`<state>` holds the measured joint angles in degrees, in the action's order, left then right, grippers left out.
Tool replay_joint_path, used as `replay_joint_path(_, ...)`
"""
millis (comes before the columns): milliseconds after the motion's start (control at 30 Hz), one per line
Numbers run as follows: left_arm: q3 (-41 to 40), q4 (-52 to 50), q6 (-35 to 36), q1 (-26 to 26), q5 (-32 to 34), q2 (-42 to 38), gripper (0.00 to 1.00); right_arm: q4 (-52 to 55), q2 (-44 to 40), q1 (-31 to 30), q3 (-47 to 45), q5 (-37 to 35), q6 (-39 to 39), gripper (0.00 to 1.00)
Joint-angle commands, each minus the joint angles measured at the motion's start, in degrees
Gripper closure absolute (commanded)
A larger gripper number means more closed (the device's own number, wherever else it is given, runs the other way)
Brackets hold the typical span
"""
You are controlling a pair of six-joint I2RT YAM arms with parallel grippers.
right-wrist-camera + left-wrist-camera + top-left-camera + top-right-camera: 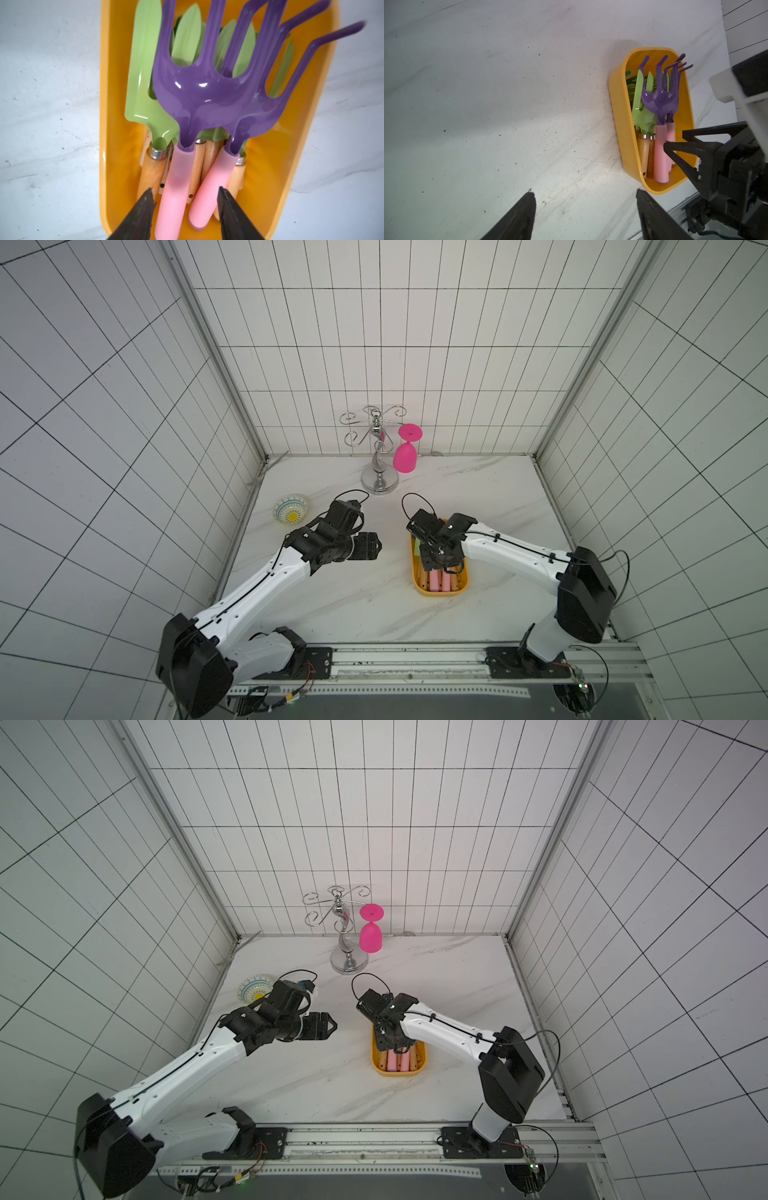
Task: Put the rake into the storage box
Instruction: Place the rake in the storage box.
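The yellow-orange storage box (108, 104) sits on the white table right of centre, also in both top views (440, 594) (399, 1072) and the left wrist view (618, 116). Two purple rakes with pink handles lie inside, the upper rake (207, 93) (658, 101) on top of green trowels. My right gripper (186, 189) (442, 566) hangs over the box's near end, open, its fingers either side of the two pink handles. Over bare table left of the box, my left gripper (584, 192) (376, 546) is open and holds nothing.
Green trowels (145, 72) with wooden handles lie under the rakes. A patterned round bowl (291, 510) sits at the table's left edge. A chrome hanger stand (379, 472) with a pink goblet (405, 456) hung upside down stands at the back. Tiled walls enclose three sides.
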<state>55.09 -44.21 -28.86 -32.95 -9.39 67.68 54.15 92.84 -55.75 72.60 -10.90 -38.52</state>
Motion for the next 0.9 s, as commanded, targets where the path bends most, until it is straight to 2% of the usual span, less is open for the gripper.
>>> replay_joint_path(0, 1.3, 0.6, 1.2, -0.2, -0.9, 0.4, 0.22, 4.6, -2.2, -0.3, 2.1, -4.2, 0.3, 0.51)
replay_joint_path(200, 1.7, 0.9, 1.4, -0.2, -0.9, 1.7, 0.22, 1.8, 2.2, 0.0, 2.4, -3.9, 2.6, 0.70)
replay_joint_path(433, 2.0, 0.8, 1.7, -0.2, -1.1, 2.5, 0.22, 0.0, 6.1, 0.3, 3.4, -2.2, 2.9, 0.77)
replay_joint_path(733, 2.6, 0.5, 2.7, -0.1, -0.4, 3.6, 0.22, 0.5, 6.4, 0.4, 2.2, -0.3, 2.2, 0.78)
replay_joint_path(800, 3.1, 0.7, 3.2, -0.1, -0.5, 3.6, 0.22, 1.6, 4.4, 0.4, 3.1, -1.2, 2.4, 0.73)
replay_joint_path(867, 3.3, 1.3, 3.4, -0.1, -0.5, 3.2, 0.22, 2.0, 1.2, 0.5, 4.0, -1.9, 3.2, 0.63)
